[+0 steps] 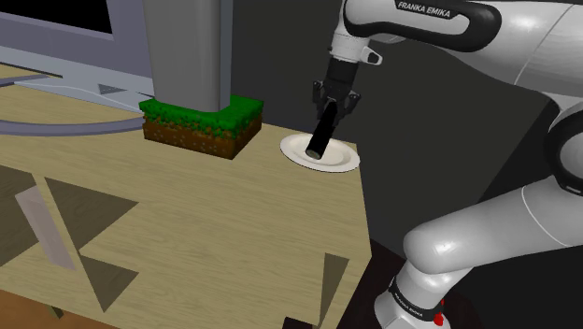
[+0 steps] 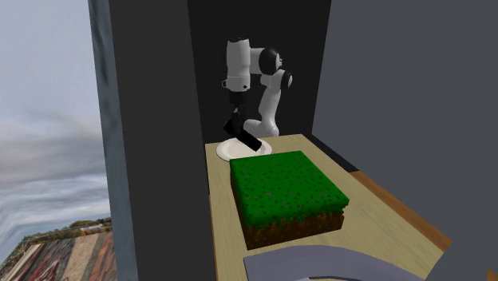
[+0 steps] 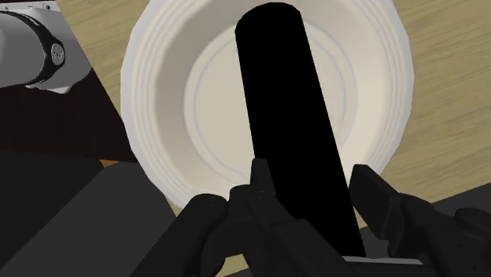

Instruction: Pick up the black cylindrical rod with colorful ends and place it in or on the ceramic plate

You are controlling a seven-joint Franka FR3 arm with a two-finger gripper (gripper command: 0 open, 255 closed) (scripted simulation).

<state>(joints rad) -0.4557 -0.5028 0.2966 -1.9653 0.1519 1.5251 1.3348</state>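
The black rod (image 1: 322, 134) hangs tilted over the white plate (image 1: 348, 160) near the table's far corner, its lower end at or just above the plate's middle. My gripper (image 1: 331, 109) is shut on the rod's upper part. In the wrist view the rod (image 3: 287, 110) runs from between my fingers (image 3: 260, 185) out across the plate (image 3: 169, 94); no colours show on its ends. From the second exterior view the rod (image 2: 245, 136) slants above the plate (image 2: 227, 150), under the gripper (image 2: 235, 112).
A grass-topped dirt block (image 1: 201, 124) stands on the wooden table (image 1: 206, 224) to the shoulder view's left of the plate, with a grey pillar (image 1: 187, 47) behind it. The table's edge (image 1: 362, 201) runs close past the plate. The arm's base (image 1: 416, 299) is at the lower right.
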